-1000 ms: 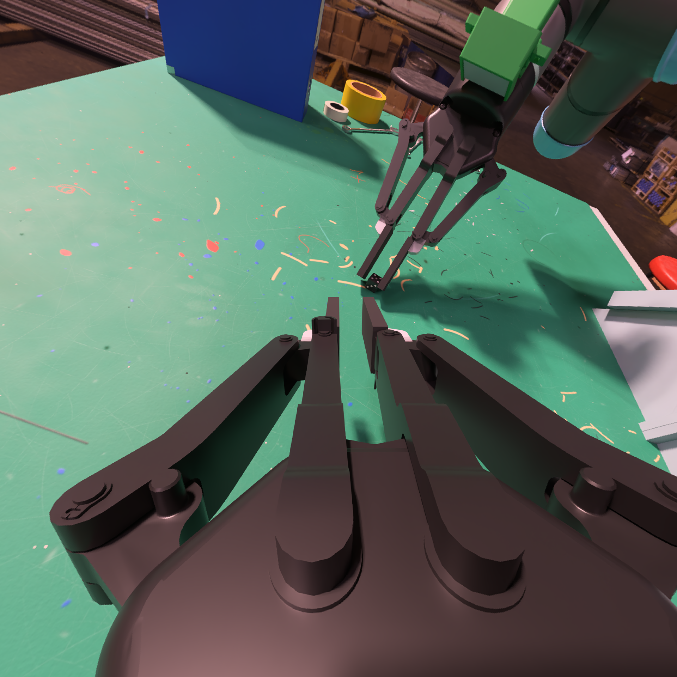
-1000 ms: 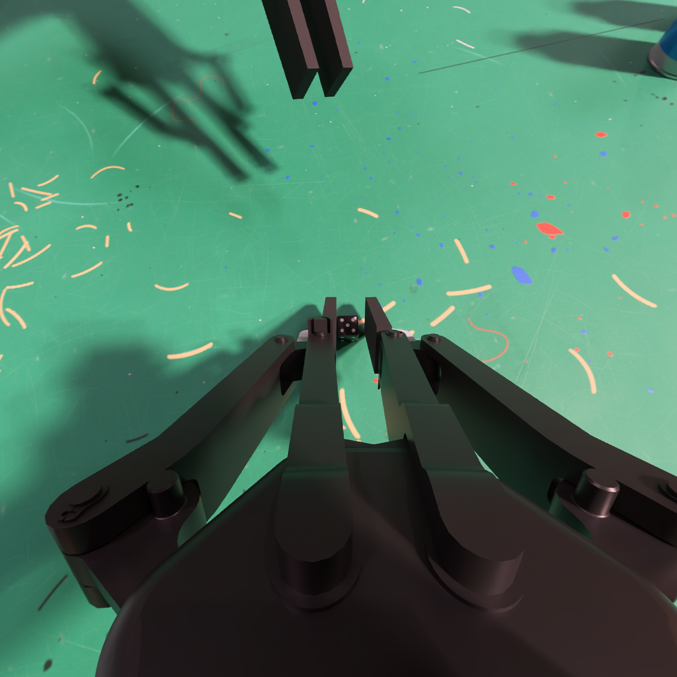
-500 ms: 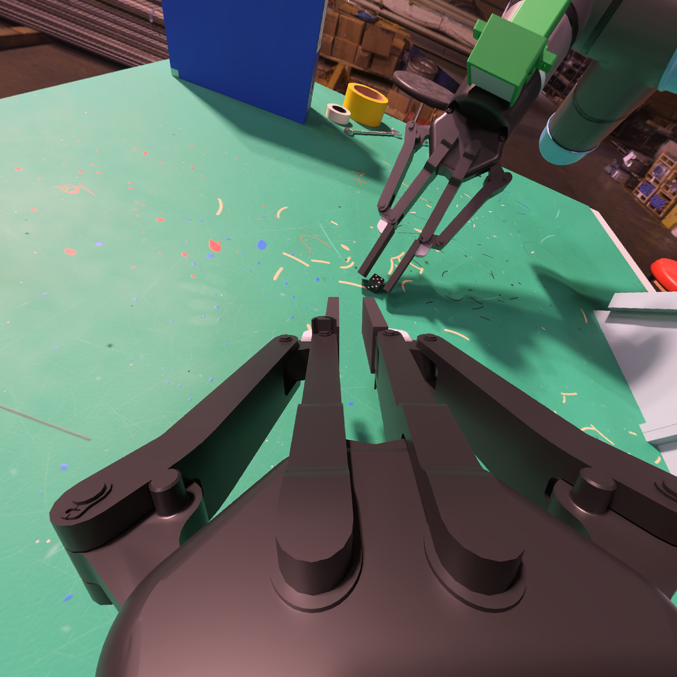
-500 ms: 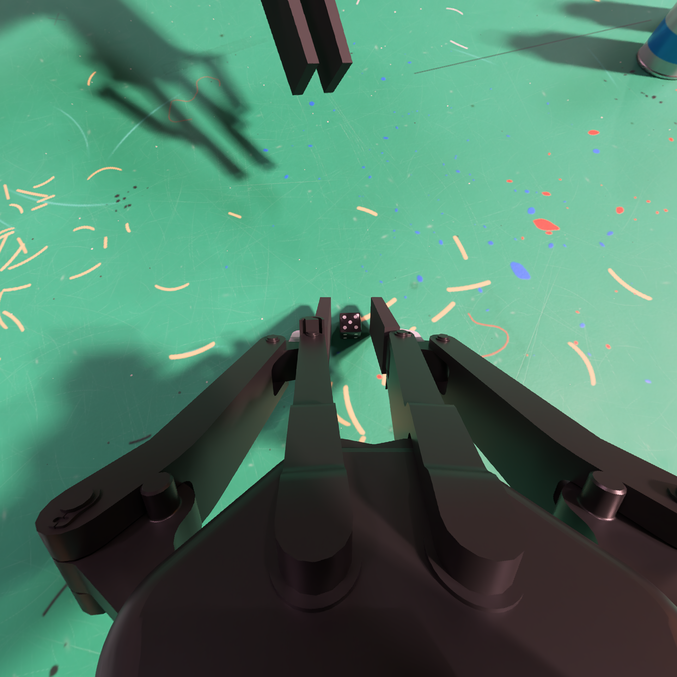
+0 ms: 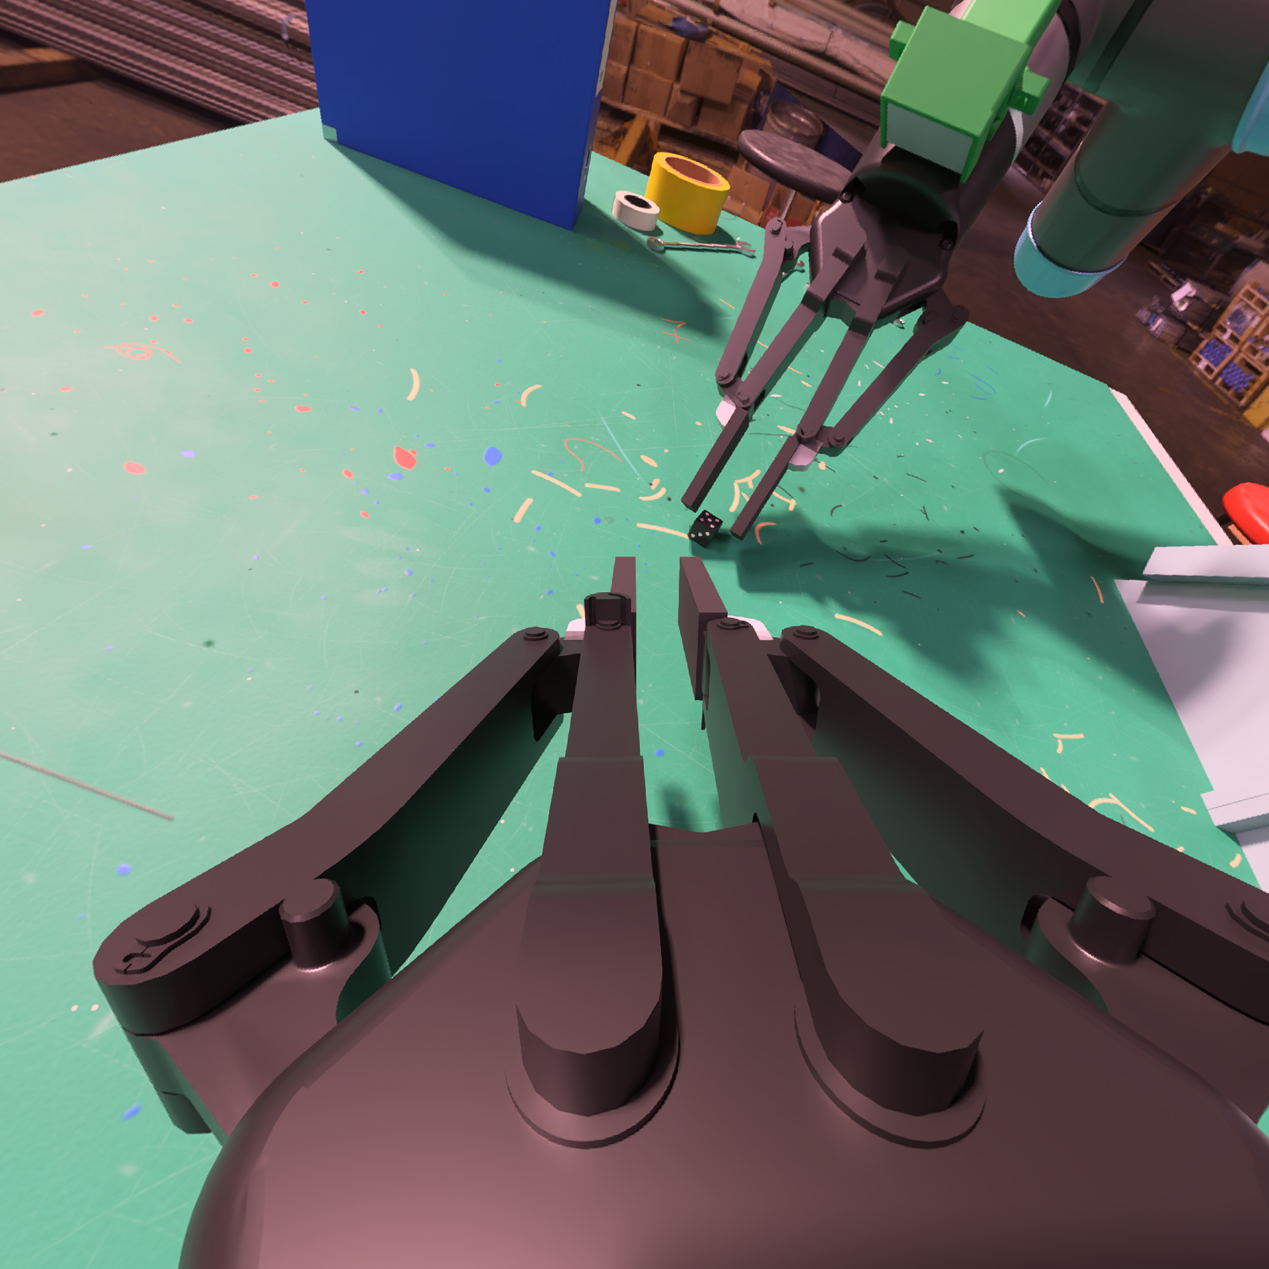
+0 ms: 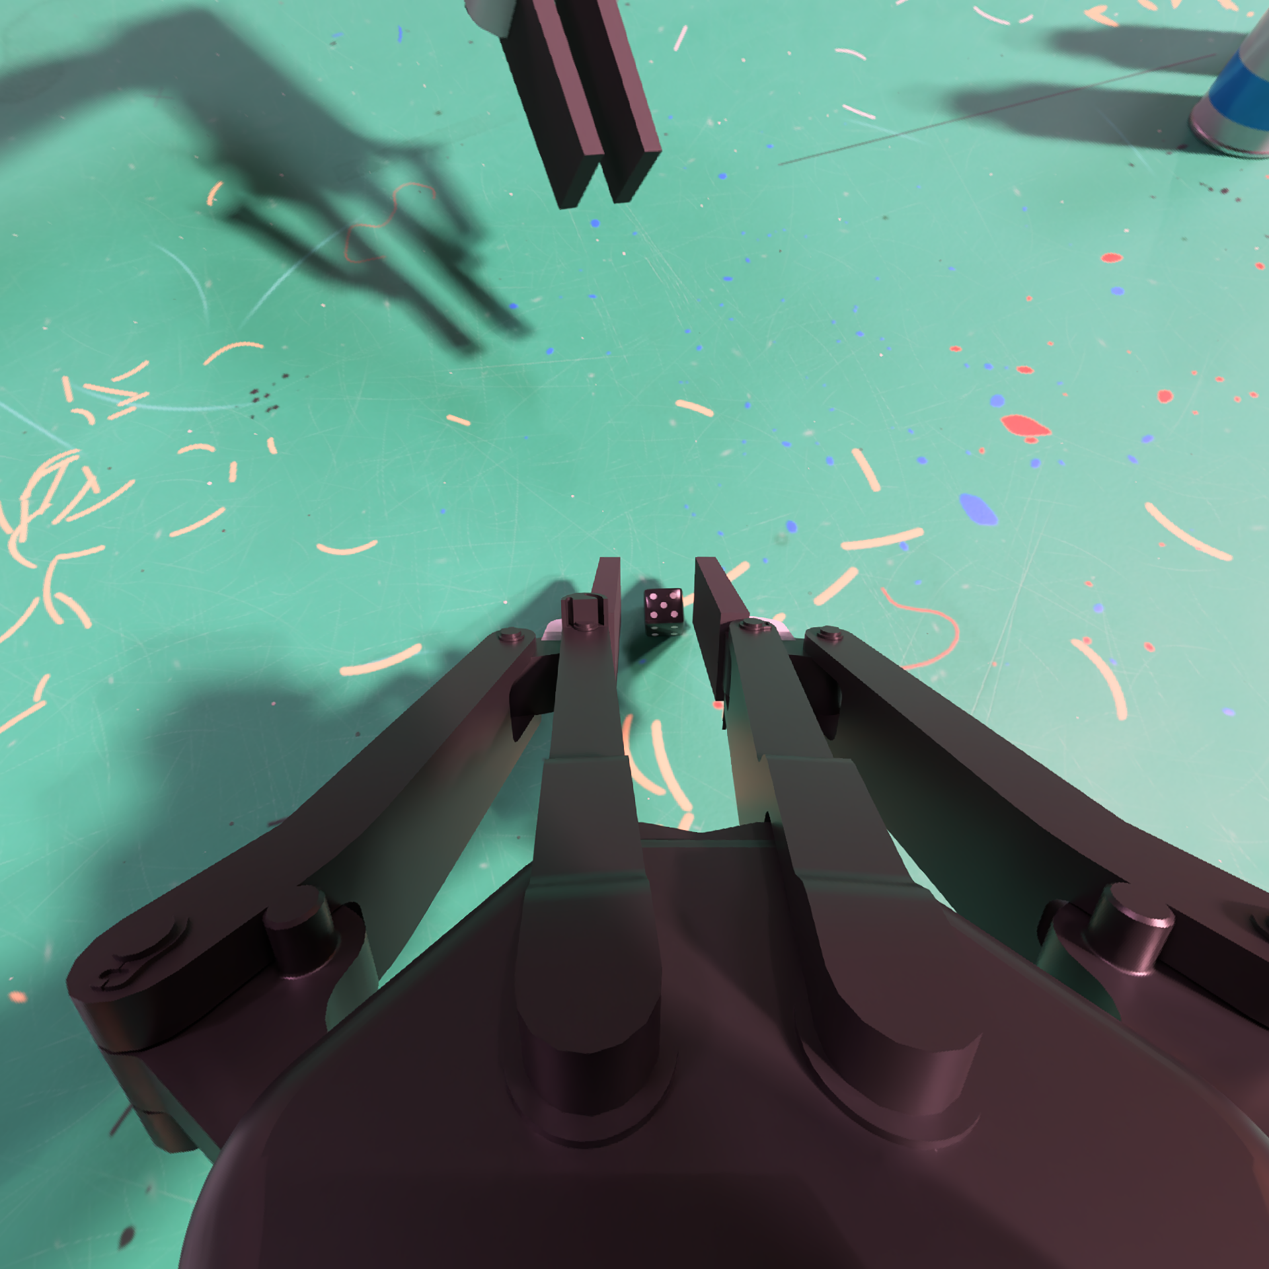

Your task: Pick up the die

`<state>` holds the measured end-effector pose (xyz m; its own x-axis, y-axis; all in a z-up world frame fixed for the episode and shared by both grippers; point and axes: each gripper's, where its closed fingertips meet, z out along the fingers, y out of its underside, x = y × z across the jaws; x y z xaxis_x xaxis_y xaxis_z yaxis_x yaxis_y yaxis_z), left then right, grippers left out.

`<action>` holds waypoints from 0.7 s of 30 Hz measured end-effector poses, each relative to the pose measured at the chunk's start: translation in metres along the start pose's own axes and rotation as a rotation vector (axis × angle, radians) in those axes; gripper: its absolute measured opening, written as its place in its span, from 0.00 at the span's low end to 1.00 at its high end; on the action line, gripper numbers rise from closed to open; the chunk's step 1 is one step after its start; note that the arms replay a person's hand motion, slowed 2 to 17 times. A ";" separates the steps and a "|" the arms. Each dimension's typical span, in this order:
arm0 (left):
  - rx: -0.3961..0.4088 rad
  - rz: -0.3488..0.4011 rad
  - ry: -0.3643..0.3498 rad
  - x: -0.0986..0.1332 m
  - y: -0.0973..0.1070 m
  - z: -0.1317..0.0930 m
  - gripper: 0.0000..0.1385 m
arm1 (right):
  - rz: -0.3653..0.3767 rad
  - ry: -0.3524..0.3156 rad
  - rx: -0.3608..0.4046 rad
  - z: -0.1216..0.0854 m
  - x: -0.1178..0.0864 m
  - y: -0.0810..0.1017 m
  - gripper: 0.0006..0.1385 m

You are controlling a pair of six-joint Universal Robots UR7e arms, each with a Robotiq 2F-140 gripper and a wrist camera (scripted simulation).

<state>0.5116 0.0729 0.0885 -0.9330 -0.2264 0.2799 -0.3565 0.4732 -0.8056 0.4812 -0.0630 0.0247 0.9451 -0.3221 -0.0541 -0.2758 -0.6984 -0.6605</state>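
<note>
R gripper (image 6: 657,584) straddles die (image 6: 663,610), jaws released.
Die on green table (image 6: 412,481), seemingly untouched; L gripper (image 6: 604,192) at 12 o'clock, clenched, empty.

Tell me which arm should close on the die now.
Right. The right gripper straddles the die, fingers apart on either side of it on the green table. The left gripper hangs farther off, its fingers nearly together, nothing between them.
</note>
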 end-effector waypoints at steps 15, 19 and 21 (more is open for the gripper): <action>-0.009 -0.002 -0.003 -0.001 0.003 0.002 0.12 | -0.021 -0.009 -0.018 0.007 -0.004 0.003 0.20; -0.009 -0.003 -0.007 -0.002 0.003 0.002 0.12 | -0.023 -0.003 -0.018 0.007 -0.004 0.003 0.19; -0.008 -0.004 -0.007 -0.002 0.003 0.002 0.12 | -0.029 0.007 -0.015 0.008 -0.003 0.003 0.17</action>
<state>0.5128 0.0733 0.0847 -0.9312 -0.2346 0.2790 -0.3604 0.4790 -0.8004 0.4786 -0.0589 0.0175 0.9517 -0.3056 -0.0298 -0.2505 -0.7168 -0.6507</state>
